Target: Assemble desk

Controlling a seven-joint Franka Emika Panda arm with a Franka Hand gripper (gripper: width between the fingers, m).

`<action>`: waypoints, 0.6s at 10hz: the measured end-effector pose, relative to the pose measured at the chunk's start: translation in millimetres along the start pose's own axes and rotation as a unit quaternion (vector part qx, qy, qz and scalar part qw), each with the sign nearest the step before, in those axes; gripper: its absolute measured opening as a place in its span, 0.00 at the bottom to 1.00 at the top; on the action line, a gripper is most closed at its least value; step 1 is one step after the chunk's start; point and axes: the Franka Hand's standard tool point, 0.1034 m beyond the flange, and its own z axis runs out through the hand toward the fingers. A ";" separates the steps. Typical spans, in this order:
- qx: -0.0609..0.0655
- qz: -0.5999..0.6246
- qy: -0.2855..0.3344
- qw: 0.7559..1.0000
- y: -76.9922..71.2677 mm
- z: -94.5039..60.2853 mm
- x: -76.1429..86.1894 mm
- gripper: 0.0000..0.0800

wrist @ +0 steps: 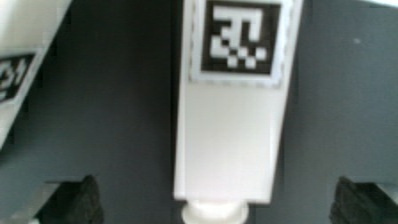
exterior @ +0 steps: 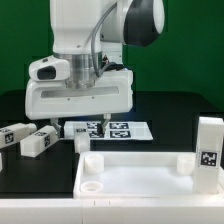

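1. Your fingers (wrist: 71, 205) stand spread wide and hold nothing. One dark tip shows on each side of a white leg (wrist: 231, 120), with a clear gap on both sides.
2. That leg lies lengthwise between them on the black desk (wrist: 125, 130), with its tag (wrist: 238, 40) facing up and its round peg (wrist: 214, 211) at the end nearest the tips. The step in hand looks like picking it up.
3. The gaps look roughly even, so come straight down and pinch the flat long sides, not the peg.
4. Mind the neighbouring leg (wrist: 15, 90) near one finger, since a skewed descent could nudge it.
5. The tabletop (exterior: 140, 175) lies at the front of the exterior view, with an open corner socket (exterior: 90, 185). Another leg (exterior: 208, 150) stands upright at its end on the exterior view's right. Grip squarely, so you can later aim the peg down into a socket.
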 end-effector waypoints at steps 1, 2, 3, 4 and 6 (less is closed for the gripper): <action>0.000 0.001 0.000 1.000 0.9 -0.2 -0.5 0.81; 0.000 0.004 -0.004 1.000 2.3 3.7 -3.8 0.81; 0.000 0.007 -0.015 1.000 3.8 12.2 -10.2 0.81; 0.000 0.013 -0.023 1.000 0.2 19.4 -14.5 0.81; 0.000 0.016 -0.024 1.000 -3.0 22.2 -14.6 0.81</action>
